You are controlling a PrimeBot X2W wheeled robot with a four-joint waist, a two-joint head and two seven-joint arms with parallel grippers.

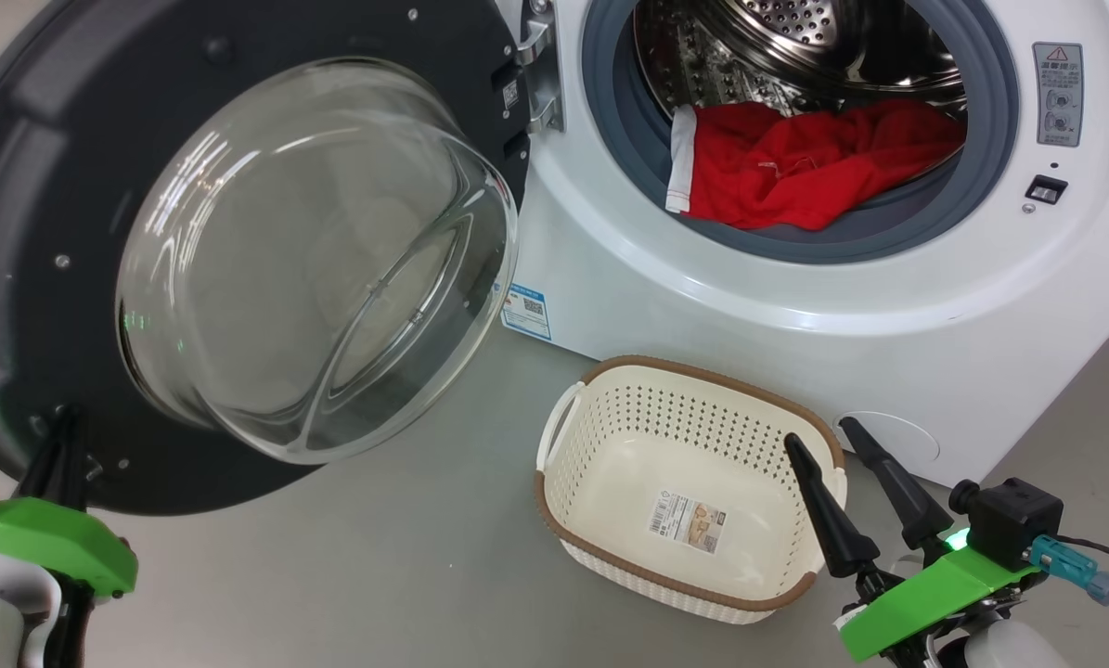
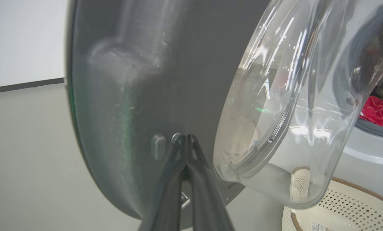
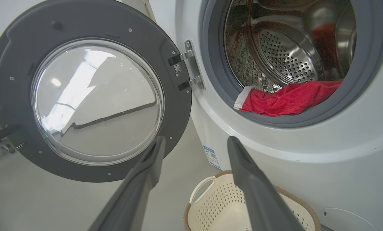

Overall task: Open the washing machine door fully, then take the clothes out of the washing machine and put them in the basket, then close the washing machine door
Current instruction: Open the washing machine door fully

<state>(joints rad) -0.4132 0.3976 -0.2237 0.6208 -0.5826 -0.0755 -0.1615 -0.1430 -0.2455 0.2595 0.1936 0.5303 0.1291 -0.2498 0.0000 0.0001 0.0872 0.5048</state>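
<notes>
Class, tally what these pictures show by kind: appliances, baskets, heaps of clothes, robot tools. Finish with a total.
Appliances: 1, the washing machine, door open
Baskets: 1, the basket
Heaps of clothes: 1, red clothes
Robot tools: 2, left tool, right tool
Total: 5

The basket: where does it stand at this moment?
In the head view the basket sits on the floor right of centre, just before the washing machine, with the right gripper by its right rim.

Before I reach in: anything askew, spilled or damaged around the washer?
Nothing stands out. The door is wide open, the clothes lie over the gasket, and the basket stands upright and empty before the washer.
</notes>
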